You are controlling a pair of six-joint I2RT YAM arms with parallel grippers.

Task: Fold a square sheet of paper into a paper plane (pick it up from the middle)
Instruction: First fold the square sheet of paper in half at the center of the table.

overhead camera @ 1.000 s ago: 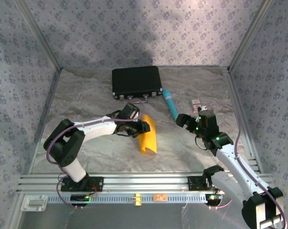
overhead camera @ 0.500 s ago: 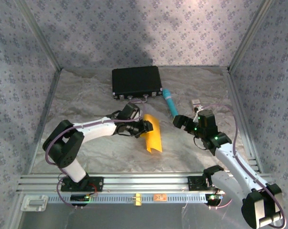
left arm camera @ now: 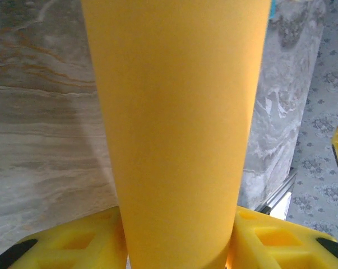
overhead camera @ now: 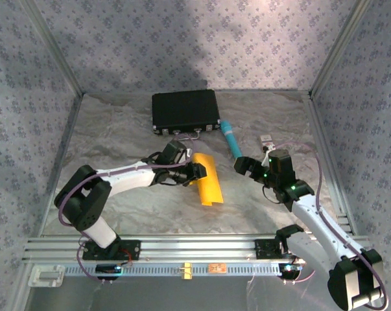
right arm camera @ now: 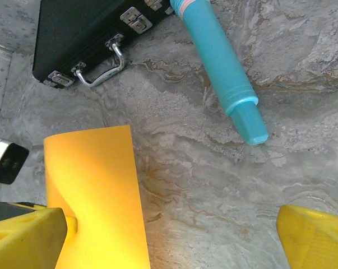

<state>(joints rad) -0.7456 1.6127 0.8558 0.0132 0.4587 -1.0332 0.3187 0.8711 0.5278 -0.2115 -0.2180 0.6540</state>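
Just right of the left gripper point(overhead camera: 194, 172), the square sheet of paper point(overhead camera: 209, 181) hangs curled.
Left jaws pinch its left side; the right gripper point(overhead camera: 242, 164) stands spread wide, holding nothing. Thin, light and floppy (it bows between the fingers), it should crease easily: take its free edge gently, flat-on, I judge.

Pinching left gripper point(overhead camera: 196, 173), splayed right gripper point(overhead camera: 244, 164)
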